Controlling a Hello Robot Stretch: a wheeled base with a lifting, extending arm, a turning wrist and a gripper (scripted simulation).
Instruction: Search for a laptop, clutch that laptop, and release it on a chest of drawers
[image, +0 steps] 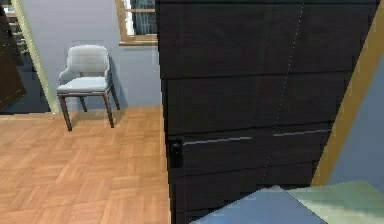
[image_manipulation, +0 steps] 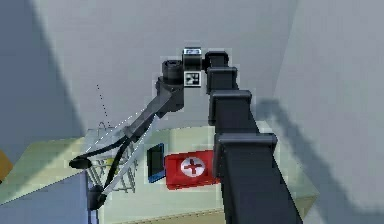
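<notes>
My arm (image_manipulation: 245, 150) rises from the bottom edge of the arm side view to two white marker squares (image_manipulation: 190, 60). The gripper (image_manipulation: 90, 175) reaches down and left from them over a pale green tabletop (image_manipulation: 40, 165). A blue-grey flat slab (image_manipulation: 45, 200) lies at the bottom left by the fingertips, and I cannot name it. I cannot tell whether the gripper holds anything. A tall dark panelled door with a handle at its left edge stands close ahead in the forward view.
On the table lie a red flat item with a red cross on a white circle (image_manipulation: 190, 168), a dark blue phone-like slab (image_manipulation: 155, 160) and a thin wire frame (image_manipulation: 115, 150). A grey chair (image: 87, 78) stands by the far wall on wood floor (image: 80, 170), under a window (image: 137, 20).
</notes>
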